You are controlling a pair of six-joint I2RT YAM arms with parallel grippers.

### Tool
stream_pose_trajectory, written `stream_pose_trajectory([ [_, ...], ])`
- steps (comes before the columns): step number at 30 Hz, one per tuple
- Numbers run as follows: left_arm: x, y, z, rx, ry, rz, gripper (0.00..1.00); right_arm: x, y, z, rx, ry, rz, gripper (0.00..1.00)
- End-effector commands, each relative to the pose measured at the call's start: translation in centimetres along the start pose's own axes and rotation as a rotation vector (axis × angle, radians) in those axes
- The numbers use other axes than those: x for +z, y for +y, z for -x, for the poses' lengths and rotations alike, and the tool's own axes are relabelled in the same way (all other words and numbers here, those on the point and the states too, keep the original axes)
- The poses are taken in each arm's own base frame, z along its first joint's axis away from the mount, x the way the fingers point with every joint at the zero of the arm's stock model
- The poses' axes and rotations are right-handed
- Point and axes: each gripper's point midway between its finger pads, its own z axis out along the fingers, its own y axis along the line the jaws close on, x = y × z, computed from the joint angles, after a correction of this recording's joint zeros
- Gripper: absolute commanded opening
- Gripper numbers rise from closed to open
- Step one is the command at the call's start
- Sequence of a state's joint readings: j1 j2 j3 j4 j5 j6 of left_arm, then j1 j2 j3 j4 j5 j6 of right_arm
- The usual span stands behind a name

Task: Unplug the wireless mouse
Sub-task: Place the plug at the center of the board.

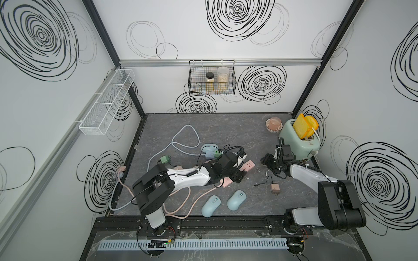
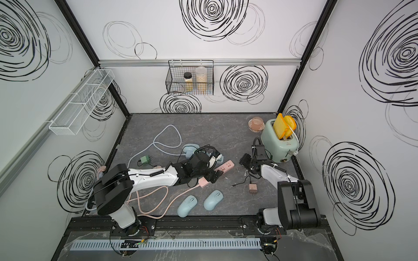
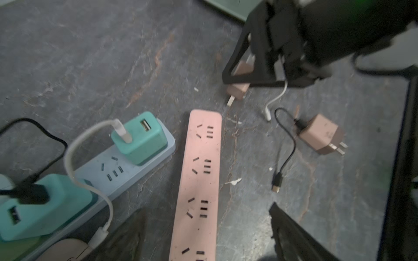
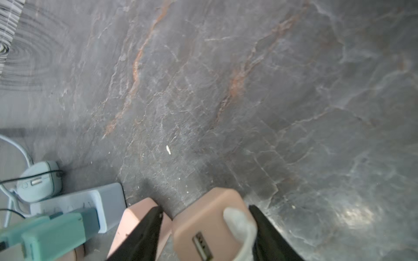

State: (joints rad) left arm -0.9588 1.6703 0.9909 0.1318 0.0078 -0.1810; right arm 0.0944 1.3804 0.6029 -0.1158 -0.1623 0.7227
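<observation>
My right gripper stands open astride a pink charger that carries a short white cable; a slit of table shows beside one finger. The cable's far end lies loose on the table. My left gripper hangs open above the pink power strip, holding nothing. A blue mouse at the back has a black cable passing across it. On the blue power strip sit two teal chargers; a white cable from one runs to a pink mouse. Two loose blue mice lie in front.
A second pink charger with a black cable lies loose near the right arm. A mint toaster and a pink cup stand at the back right. Pale blue and pink cords loop over the left of the table.
</observation>
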Motion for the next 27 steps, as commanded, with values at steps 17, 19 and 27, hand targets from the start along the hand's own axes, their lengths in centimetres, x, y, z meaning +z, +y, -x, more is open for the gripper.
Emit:
stream_pose_trajectory([
  [17, -16.2, 8.0, 5.2, -0.41, -0.529, 0.073, 0.98, -9.8, 7.1, 7.7, -0.099, -0.345, 0.163, 0.82],
  [19, -16.3, 8.8, 4.4, -0.425, -0.525, 0.108, 0.98, -10.7, 8.8, 6.3, -0.162, -0.357, 0.211, 0.78],
  [27, -12.4, 11.6, -1.9, -0.52, -0.326, 0.199, 0.95, -9.1, 14.8, -2.0, -0.477, -0.293, 0.26, 0.71],
])
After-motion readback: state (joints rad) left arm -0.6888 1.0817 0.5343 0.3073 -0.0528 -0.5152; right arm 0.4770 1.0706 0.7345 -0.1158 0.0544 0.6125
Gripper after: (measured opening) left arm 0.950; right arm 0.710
